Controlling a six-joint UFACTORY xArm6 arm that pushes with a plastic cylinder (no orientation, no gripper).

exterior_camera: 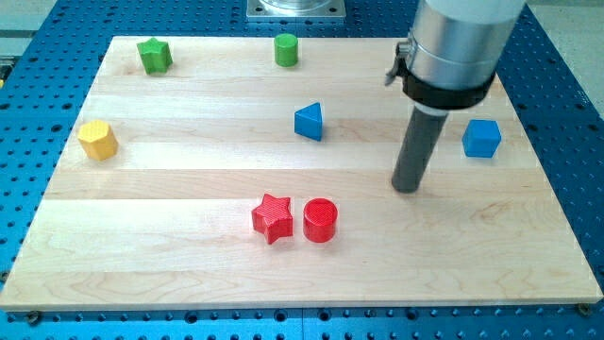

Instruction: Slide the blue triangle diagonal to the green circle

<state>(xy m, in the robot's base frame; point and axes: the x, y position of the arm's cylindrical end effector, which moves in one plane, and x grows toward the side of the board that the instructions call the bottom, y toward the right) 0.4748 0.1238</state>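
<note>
Much bare board separates my tip from the blue triangle.

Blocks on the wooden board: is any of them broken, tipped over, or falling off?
Nothing stands out. The blue triangle block, green round block, red star block and the others sit flat on the wooden board. My tip touches none.

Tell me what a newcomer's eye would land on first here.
The big grey arm at the view's top right, my tip resting on bare wood between the blue triangle and the blue cube. Next, the red star and red cylinder, side by side at bottom centre.
</note>
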